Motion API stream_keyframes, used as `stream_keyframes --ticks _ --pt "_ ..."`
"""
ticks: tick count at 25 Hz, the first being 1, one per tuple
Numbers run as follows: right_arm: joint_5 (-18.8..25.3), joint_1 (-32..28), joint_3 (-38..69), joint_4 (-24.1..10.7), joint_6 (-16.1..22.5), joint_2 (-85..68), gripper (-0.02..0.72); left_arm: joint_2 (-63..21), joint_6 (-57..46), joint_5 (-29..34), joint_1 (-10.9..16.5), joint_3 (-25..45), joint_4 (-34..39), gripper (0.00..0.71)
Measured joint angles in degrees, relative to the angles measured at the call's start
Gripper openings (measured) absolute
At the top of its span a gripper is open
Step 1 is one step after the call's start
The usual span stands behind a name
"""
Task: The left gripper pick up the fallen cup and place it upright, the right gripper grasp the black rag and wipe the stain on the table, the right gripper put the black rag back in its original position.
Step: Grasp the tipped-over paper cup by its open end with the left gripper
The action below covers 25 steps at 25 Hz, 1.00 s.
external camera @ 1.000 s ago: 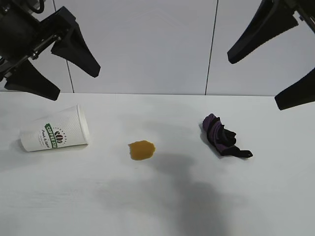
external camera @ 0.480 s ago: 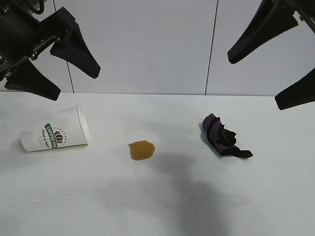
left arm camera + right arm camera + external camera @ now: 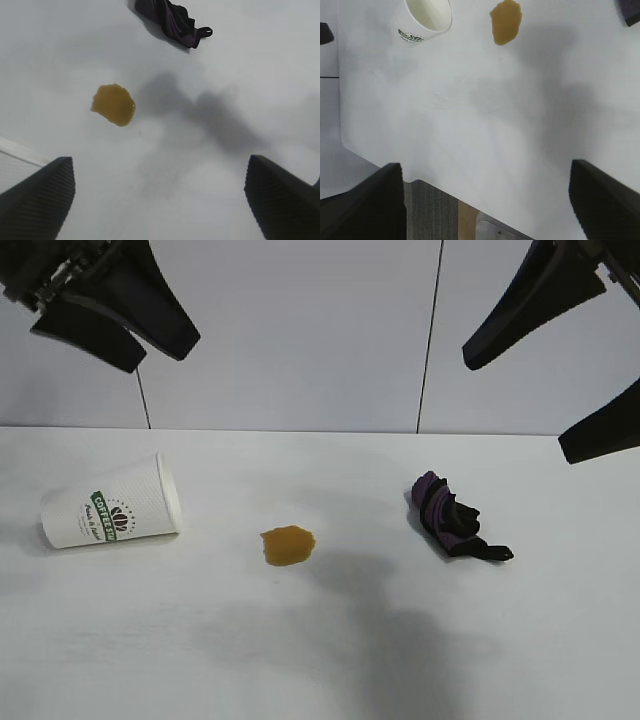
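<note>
a white paper coffee cup [image 3: 112, 503] lay on its side at the left of the table [image 3: 330, 640], likely light and crushable, best gripped gently across its dimpled wall, while the left gripper [image 3: 108, 302] hung wide open and empty at upper left.

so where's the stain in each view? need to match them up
Exterior: stain at table centre, between the cup and the rag.
Left wrist: stain left of centre, with the rag at the top edge; cup partly in it at the lower left edge.
Right wrist: stain at the top edge, beside the cup's mouth.
Shared landmark: the stain itself; the cup and the rag also show in all three views.
</note>
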Motion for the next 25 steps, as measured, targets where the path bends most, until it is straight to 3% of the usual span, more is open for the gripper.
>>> stream_keyframes --ticks 5,9,20,25 --pt "0.0 0.0 0.0 0.0 0.0 0.0 0.622 0.0 15.75 0.13 -0.02 -0.12 0.6 0.663" --pt "0.0 0.0 0.0 -0.05 0.0 0.0 0.622 0.0 20.48 -1.24 -0.02 -0.12 1.15 0.663" --pt "0.0 0.0 0.0 -0.11 0.0 0.0 0.622 0.22 19.82 -8.35 -0.02 -0.12 6.17 0.663" --pt "0.0 0.0 0.0 -0.11 0.0 0.0 0.622 0.22 12.89 -8.54 -0.02 -0.12 15.86 0.663"
